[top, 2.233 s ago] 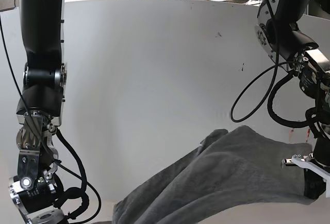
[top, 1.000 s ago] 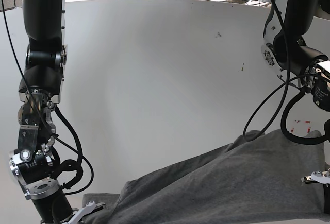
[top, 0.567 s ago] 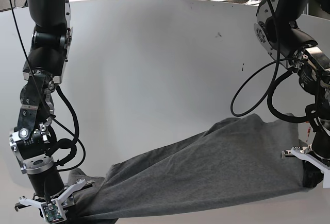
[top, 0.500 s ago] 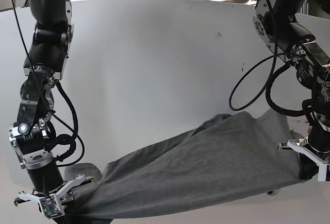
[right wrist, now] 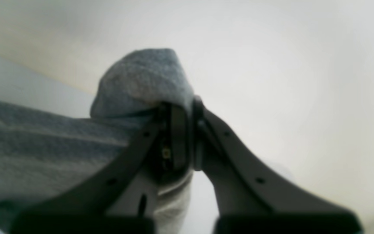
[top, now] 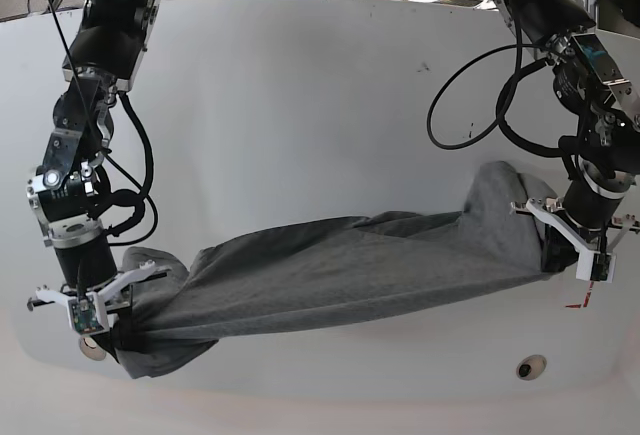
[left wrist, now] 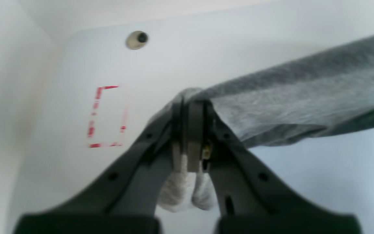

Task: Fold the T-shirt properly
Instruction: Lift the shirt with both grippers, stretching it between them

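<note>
The dark grey T-shirt [top: 340,265] hangs stretched in a long sagging band across the near part of the white table [top: 300,105]. My left gripper [top: 558,255], on the right of the base view, is shut on one bunched end. The left wrist view shows its fingers [left wrist: 195,130] pinching the T-shirt [left wrist: 304,94], which trails off to the right. My right gripper [top: 120,330], on the left of the base view, is shut on the other bunched end. Seen from the right wrist, the T-shirt [right wrist: 44,149] humps over my right gripper [right wrist: 182,110].
A red dashed rectangle [left wrist: 107,117] is marked on the table beside my left gripper, and shows as a red mark [top: 580,300] in the base view. Round holes sit near the front edge [top: 530,366]. Black cables [top: 480,85] loop from the left arm.
Both arms have carried the T-shirt ends away from the front edge and farther apart. The shirt has come up into full view and is now drawn out between them.
</note>
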Controlling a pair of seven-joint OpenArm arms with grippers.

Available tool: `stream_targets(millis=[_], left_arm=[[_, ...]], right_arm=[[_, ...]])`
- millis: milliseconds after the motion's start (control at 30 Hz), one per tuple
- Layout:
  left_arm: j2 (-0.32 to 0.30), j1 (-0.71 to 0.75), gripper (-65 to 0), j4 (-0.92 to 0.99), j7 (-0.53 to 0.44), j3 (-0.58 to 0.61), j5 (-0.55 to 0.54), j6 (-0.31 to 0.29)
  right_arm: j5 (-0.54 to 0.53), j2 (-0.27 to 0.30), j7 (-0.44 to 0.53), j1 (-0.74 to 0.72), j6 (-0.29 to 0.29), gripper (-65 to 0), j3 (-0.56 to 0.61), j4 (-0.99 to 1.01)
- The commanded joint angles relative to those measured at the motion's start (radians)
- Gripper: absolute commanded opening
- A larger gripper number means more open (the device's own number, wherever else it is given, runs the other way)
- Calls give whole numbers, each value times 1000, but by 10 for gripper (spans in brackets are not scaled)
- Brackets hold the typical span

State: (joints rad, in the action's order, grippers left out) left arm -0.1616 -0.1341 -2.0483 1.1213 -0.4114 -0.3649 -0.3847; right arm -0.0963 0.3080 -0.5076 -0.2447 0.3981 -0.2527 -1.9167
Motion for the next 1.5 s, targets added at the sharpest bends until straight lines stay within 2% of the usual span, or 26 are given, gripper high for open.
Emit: stream_targets(millis=[0, 133, 200, 467, 533, 1067, 1200, 1267, 1467], left_arm=[[-9, 25, -650, -10, 9, -10, -7, 4], [-7, 81, -650, -10, 19, -20, -32, 4], [-7, 127, -650, -27, 24, -21, -38, 6], [3, 206, -650, -25, 23, -34, -37, -1], [2, 264, -650, -27, 0, -44, -30, -24], [-4, 460, -650, -40, -40, -183, -61, -147], [-6, 488, -650, -37, -43, -202, -64, -166], [-11, 513, -650, -37, -47, -201, -48, -197], [-15, 510, -650, -37, -51, -207, -40, -225]], right_arm=[[11, -2, -5, 30, -8, -650, -41, -26], [12, -30, 1, 104, -8, -650, -77, -39], [18, -61, 9, 164, -12, -650, -98, -52], [22, -111, 39, 279, -9, -650, -130, -68], [15, -144, 40, 335, -10, -650, -158, -70], [-19, -272, 29, 576, -4, -650, -276, -92], [-51, -275, 27, 623, -6, -650, -281, -91], [-64, -266, 24, 660, -3, -649, -270, -101], [-117, -222, 23, 666, -4, -650, -255, -83]])
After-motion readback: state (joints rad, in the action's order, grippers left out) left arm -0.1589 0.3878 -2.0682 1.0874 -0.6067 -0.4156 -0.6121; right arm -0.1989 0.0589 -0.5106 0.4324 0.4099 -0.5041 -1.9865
